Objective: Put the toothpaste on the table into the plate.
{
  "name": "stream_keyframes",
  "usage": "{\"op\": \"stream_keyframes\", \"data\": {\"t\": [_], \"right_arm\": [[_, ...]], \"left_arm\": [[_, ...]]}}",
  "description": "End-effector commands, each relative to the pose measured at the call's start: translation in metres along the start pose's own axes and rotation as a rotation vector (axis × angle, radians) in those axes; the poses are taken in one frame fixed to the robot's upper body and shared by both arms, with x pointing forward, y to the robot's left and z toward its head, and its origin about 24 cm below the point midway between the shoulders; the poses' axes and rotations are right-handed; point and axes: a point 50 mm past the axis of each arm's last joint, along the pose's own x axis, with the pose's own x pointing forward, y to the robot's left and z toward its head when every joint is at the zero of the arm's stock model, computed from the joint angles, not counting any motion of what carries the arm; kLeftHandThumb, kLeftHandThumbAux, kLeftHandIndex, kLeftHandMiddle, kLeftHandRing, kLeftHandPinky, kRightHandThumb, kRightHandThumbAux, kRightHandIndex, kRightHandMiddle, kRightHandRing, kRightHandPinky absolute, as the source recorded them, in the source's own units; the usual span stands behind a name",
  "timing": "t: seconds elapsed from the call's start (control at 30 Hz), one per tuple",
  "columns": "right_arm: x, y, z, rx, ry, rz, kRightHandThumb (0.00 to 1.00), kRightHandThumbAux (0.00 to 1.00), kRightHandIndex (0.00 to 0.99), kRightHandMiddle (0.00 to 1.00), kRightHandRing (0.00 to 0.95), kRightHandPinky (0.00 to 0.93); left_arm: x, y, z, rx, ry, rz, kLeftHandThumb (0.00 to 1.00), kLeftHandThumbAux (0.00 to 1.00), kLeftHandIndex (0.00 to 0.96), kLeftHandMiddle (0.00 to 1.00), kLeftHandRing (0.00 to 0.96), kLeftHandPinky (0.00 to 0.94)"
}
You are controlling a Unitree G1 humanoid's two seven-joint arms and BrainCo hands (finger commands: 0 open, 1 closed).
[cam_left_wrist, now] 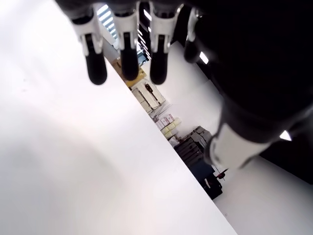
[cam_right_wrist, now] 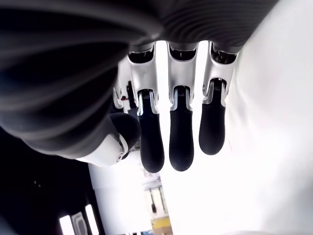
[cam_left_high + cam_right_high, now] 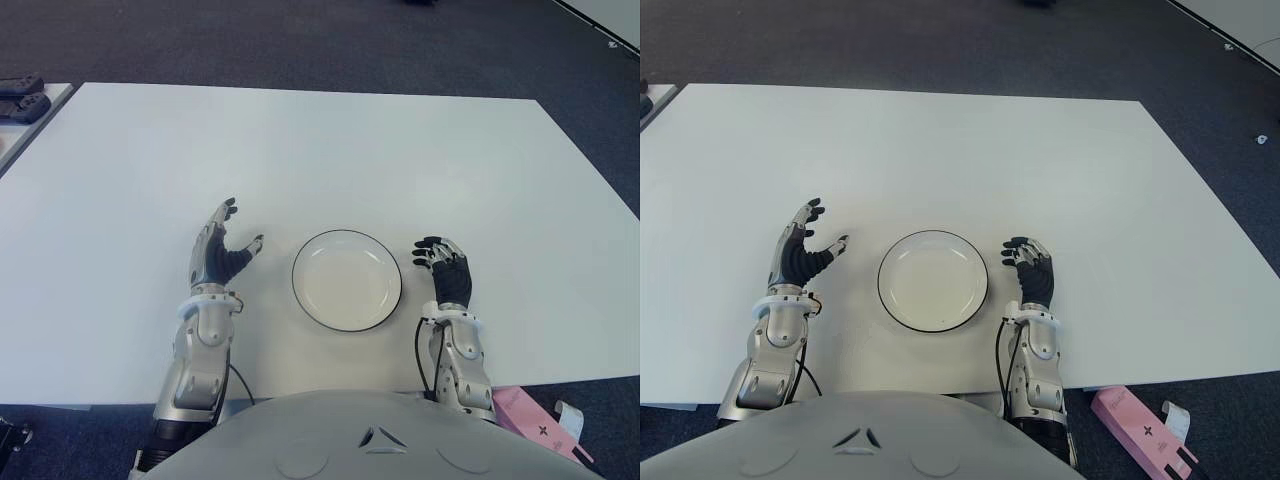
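Left hand (image 3: pixel 222 250) shows in the left eye view just left of a round white plate (image 3: pixel 347 285) with a dark rim, fingers spread and upright, thumb pointing toward the plate, holding nothing. Right hand (image 3: pixel 445 268) shows just right of the plate, dark fingers loosely extended, also empty. The plate sits on a wide white counter (image 3: pixel 320 150), near its front edge and between the two hands, touching neither. A pink carton (image 3: pixel 535 420), the shape of a toothpaste box, lies off the counter, below its front edge, near the right forearm and well apart from the plate. Bare counter stretches ahead and to both sides; dark carpet surrounds it.

From the right eye view, the pink carton (image 3: pixel 1140 432) shows more fully, slanted, beyond the counter's front right edge. I cannot tell what it rests on.

Up close in the left wrist view, the left hand's fingers (image 1: pixel 127 58) hang straight and apart above bare white counter (image 1: pixel 73 161), with nothing between them. The counter's edge runs diagonally, with stacked boxes far behind.

Seen in the right wrist view, the right hand's fingers (image 2: pixel 181 142) are side by side and nearly straight, thumb tucked beside them, gripping nothing, against the bright counter surface.
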Motion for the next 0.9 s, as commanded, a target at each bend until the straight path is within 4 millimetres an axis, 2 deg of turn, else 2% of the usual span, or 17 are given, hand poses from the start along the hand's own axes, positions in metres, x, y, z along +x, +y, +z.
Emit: {"op": "stream_keyframes", "data": {"t": [0.03, 0.6, 0.9], "right_arm": [[0.002, 0.007, -0.005, 0.028, 0.027, 0.007, 0.708, 0.721, 0.429, 0.502, 0.501, 0.507], [0.008, 0.006, -0.004, 0.019, 0.02, -0.002, 0.708, 0.721, 0.43, 0.504, 0.503, 0.504], [0.01, 0.007, -0.004, 0.013, 0.014, 0.005, 0.707, 0.721, 0.43, 0.509, 0.506, 0.507]], "left_arm": [[0.0, -0.001, -0.004, -0.031, 0.017, 0.025, 0.319, 0.775, 0.128, 0.192, 0.211, 0.272], [0.002, 0.006, -0.008, -0.16, 0.041, 0.108, 0.414, 0.816, 0.158, 0.222, 0.227, 0.284], [0.0, 0.018, -0.022, -0.188, 0.06, 0.167, 0.478, 0.807, 0.186, 0.251, 0.27, 0.346]]}}
